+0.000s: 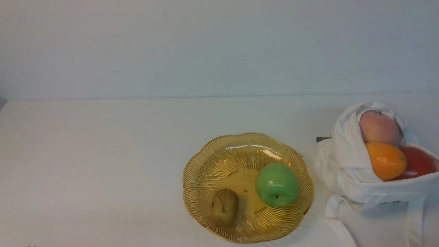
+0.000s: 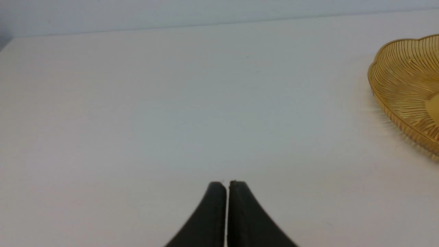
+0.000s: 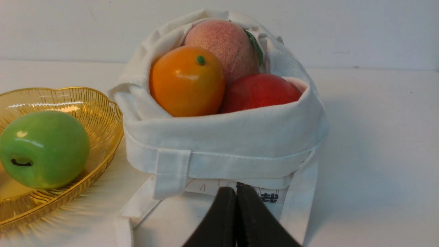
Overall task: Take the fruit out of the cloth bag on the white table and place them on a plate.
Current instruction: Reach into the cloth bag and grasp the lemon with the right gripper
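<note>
The cloth bag sits at the right of the white table, its mouth folded down. Inside it lie a pink peach, an orange-yellow fruit and a red apple. The right wrist view shows the same bag with the orange fruit, peach and apple. My right gripper is shut and empty, just short of the bag's front. The amber plate stands mid-table. My left gripper is shut and empty over bare table, left of the plate.
On the plate lie a green apple and a brownish lump. The green apple also shows in the right wrist view. The bag's strap handles trail toward the front edge. A pale wall stands behind the table.
</note>
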Motion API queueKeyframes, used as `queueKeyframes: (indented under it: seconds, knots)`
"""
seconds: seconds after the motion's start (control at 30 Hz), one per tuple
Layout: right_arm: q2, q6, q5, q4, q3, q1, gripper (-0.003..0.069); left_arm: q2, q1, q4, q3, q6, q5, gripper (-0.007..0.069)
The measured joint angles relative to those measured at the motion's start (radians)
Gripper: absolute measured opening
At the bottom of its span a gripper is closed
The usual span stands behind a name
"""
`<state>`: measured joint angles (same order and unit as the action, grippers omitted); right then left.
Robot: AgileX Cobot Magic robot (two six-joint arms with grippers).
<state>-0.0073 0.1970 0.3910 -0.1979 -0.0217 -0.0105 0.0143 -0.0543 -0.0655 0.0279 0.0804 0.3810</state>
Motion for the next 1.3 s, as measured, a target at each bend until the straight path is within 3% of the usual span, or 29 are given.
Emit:
queueKeyframes:
  seconds: [1.2, 1.3]
  knots:
    - [0.000, 0.000, 0.000, 0.000, 0.000, 0.000, -0.0013, 0.000, 0.000, 0.000, 0.000, 0.000, 0.000, -0.0008]
    - [0.000, -0.006, -0.005, -0.041, 0.000, 0.000, -0.0013, 0.000, 0.000, 0.000, 0.000, 0.000, 0.000, -0.0008]
